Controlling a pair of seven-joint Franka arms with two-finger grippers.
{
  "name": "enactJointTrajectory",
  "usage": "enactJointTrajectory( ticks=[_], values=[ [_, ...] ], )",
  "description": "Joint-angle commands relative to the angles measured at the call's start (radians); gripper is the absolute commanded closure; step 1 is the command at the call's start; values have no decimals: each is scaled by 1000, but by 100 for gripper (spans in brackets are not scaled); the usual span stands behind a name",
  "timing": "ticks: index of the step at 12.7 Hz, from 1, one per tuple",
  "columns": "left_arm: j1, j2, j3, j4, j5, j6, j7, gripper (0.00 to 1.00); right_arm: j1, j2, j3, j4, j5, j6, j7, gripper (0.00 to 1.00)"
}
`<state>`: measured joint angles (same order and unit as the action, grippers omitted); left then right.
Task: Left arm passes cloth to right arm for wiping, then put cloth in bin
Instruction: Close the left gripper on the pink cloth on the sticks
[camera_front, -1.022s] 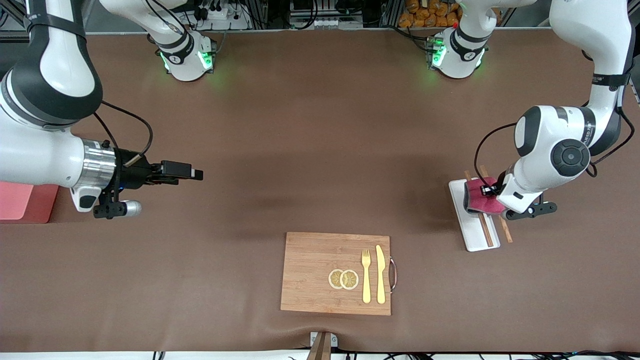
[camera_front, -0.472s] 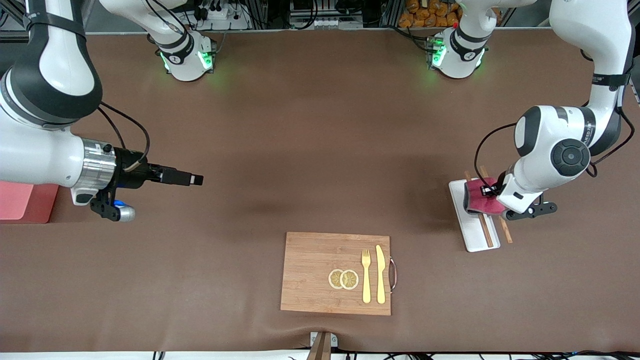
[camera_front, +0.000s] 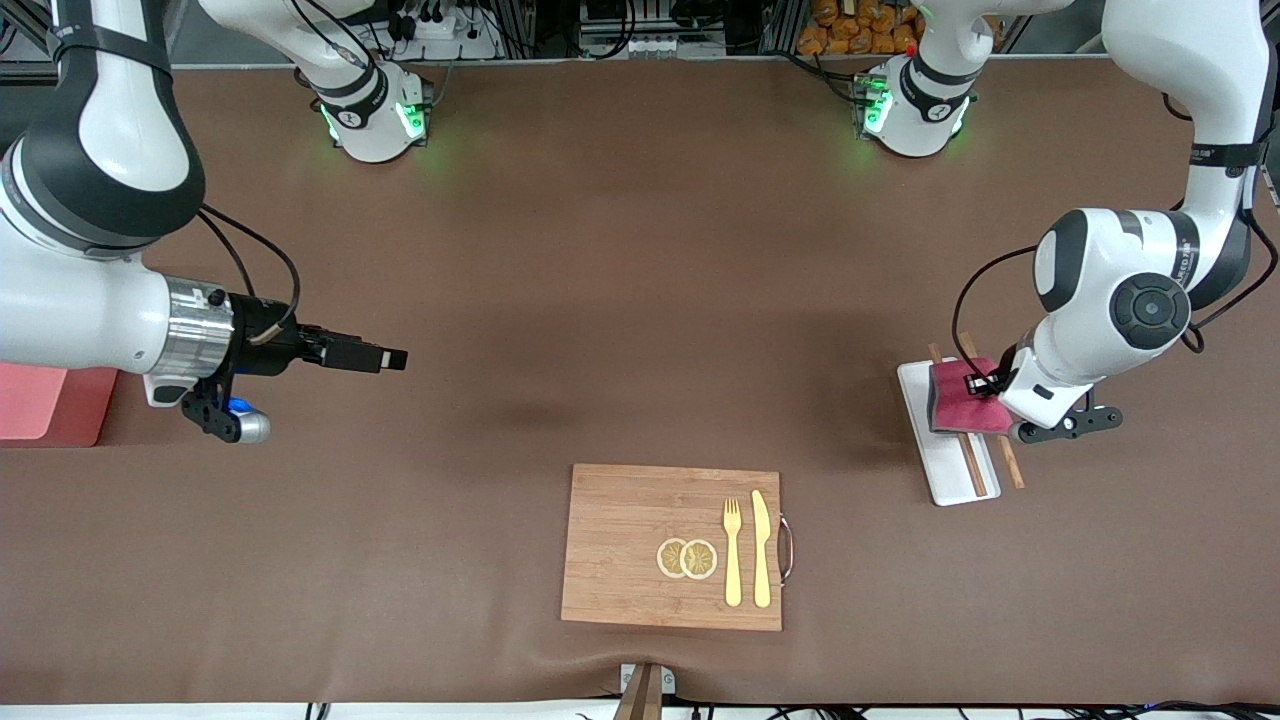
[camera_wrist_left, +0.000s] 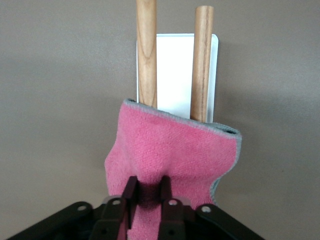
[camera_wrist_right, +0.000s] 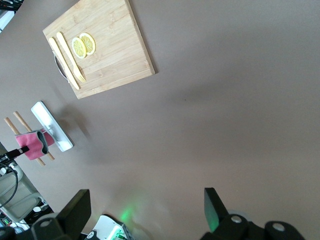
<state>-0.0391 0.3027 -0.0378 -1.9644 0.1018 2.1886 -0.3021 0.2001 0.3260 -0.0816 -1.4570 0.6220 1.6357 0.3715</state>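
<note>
The magenta-pink cloth is draped over two wooden chopsticks on a flat white tray toward the left arm's end of the table. My left gripper is shut on a fold of the cloth, with its fingers pinching the fabric. My right gripper hovers open and empty over bare table toward the right arm's end, pointing toward the middle. The pink bin stands at that end, partly hidden by the right arm. The cloth also shows small in the right wrist view.
A wooden board lies near the front edge, with two lemon slices, a yellow fork and a yellow knife on it. Brown mat covers the table between the two arms.
My right gripper has rolled about its wrist and stayed in place. My left arm has shifted slightly, still gripping the cloth over the tray.
</note>
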Motion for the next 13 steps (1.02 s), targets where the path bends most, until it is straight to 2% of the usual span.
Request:
enactJointTrajectory(
  ticks=[1, 2, 6, 8, 10, 13],
  values=[
    [5, -16, -5, -10, 22, 5, 0, 95, 5, -1, -4, 9, 12, -11, 23, 0],
    [5, -16, -5, -8, 22, 5, 0, 100, 5, -1, -4, 9, 12, -11, 23, 0],
    [4, -45, -7, -8, 22, 4, 1, 100, 4, -1, -4, 9, 12, -11, 21, 0],
    [-4, -89, -31, -7, 18, 2, 0, 100, 4, -1, -4, 9, 12, -11, 21, 0],
    [-5, -126, -103, 30, -13, -27, -17, 100, 4, -1, -4, 9, 12, -11, 21, 0],
    [-13, -108, -226, 197, -128, -146, -156, 100, 4, -2, -4, 6, 12, -11, 23, 0]
  ],
)
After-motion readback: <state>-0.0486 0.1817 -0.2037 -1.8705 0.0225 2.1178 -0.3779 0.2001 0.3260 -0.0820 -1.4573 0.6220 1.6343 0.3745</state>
